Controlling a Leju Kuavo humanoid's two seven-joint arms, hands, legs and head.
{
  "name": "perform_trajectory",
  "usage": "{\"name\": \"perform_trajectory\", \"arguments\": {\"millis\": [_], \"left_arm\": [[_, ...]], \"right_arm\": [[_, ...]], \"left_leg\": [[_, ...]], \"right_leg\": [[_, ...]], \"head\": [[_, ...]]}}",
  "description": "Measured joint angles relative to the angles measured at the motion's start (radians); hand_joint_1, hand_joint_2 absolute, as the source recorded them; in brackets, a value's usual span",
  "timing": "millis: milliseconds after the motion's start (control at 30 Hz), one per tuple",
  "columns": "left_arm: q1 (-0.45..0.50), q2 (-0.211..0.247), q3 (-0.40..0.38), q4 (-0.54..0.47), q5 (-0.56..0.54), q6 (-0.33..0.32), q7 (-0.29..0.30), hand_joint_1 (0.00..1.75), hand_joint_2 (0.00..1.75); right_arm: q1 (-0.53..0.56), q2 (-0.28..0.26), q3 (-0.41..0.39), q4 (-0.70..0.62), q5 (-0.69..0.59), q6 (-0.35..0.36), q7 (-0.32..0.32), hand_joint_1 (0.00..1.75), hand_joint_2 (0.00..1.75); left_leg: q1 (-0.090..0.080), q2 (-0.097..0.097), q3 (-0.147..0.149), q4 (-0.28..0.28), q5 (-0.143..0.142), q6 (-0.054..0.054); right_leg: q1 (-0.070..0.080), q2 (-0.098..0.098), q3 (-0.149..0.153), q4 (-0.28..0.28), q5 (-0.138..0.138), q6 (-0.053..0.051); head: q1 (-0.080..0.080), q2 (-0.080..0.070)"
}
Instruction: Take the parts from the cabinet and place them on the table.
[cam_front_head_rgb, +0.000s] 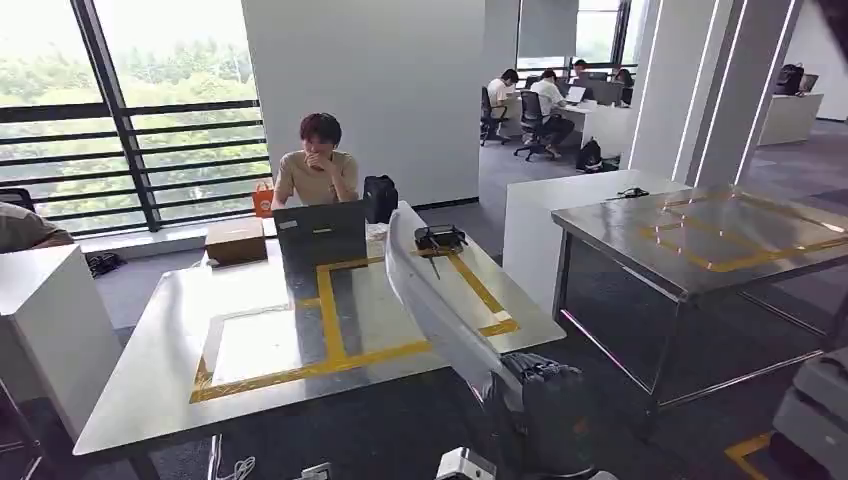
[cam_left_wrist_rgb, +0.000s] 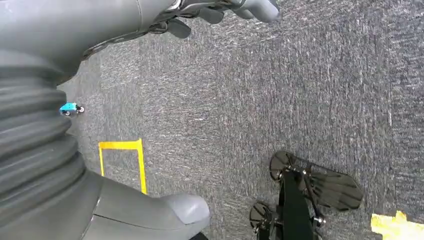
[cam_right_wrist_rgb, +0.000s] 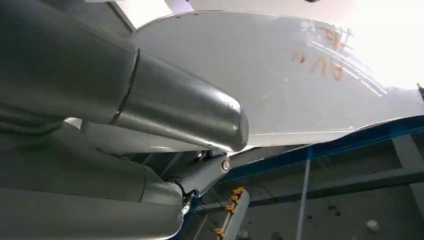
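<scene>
Ahead, right robot hand (cam_right_wrist_rgb: 165, 130) holds white part (cam_front_head_rgb: 430, 300) over the table (cam_front_head_rgb: 150, 380) edge

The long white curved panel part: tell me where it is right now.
In the head view the long white curved panel part is gripped in the right hand, slanting up over the right side of the yellow-taped steel table toward the black device.

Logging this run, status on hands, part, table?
Right hand grips the long white part, held above the taped table. Left hand hangs open over carpet. Laptop, box, black device at the table's far side.
</scene>
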Motion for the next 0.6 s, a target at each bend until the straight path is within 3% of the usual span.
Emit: {"name": "perform_trajectory", "arguments": {"millis": [600], "left_arm": [[-0.005,0.000,-0.012,0.000,-0.015,0.013,0.009,0.00,1.75]], "right_arm": [[0.016,-0.009,-0.016,-0.008,0.016,0.007,0.002,1.75,0.00]], "left_leg": [[-0.001,0.000,-0.004,0.005,-0.001,0.000]], "right_leg": [[-0.001,0.000,0.000,-0.001,0.001,0.002]], "head": [[0.000,0.000]]}}
